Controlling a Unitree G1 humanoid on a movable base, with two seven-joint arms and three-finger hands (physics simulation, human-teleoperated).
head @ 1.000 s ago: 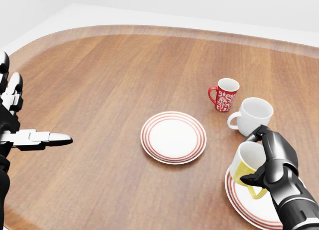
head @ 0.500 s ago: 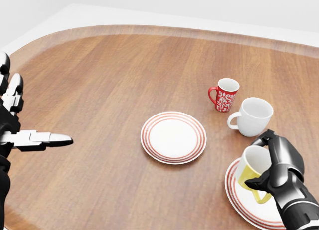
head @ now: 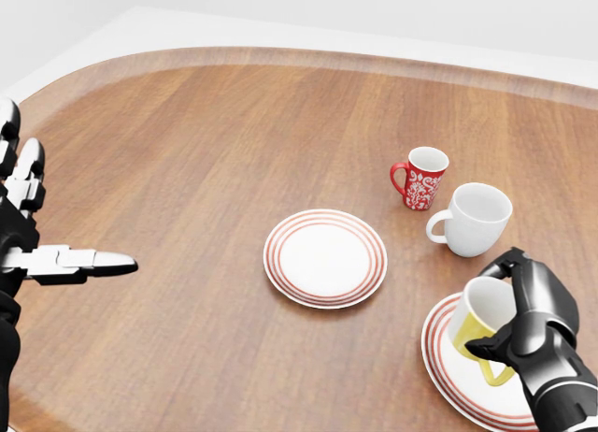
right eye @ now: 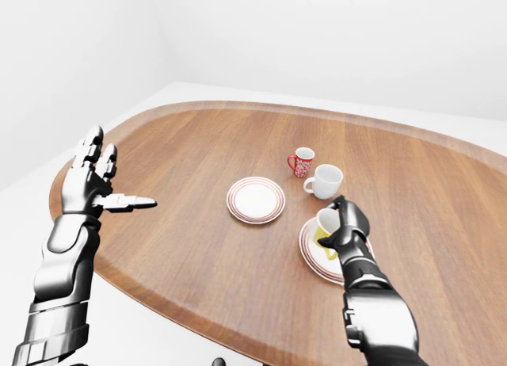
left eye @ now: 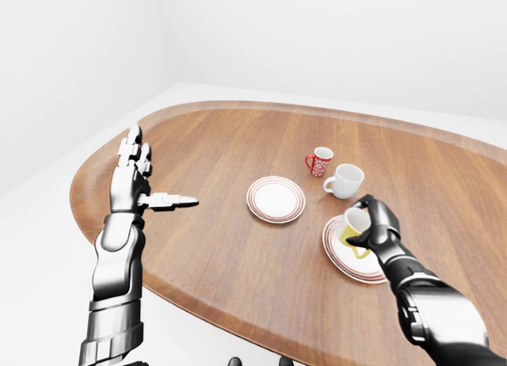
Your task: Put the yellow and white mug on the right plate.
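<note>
Nearest, at right: right hand (head: 528, 334) with fingers (head: 505, 264) clenched round the yellow and white mug (head: 481, 320), tilted over the right plate (head: 444, 371), probably for setting down; contact unclear. At left: left hand (left eye: 131, 180) with fingers splayed, grasping nothing, idle above the tabletop (head: 206, 170). Farther: middle plate (head: 324, 257), white mug (head: 475, 219), red mug (head: 420, 178). Only in eye views: both forearms, whole tabletop edge.

In the head view, two plates are lying on the table (head: 187, 151): middle plate (head: 325, 257) and right plate (head: 448, 376). Two mugs (head: 420, 177) are standing above them
</note>
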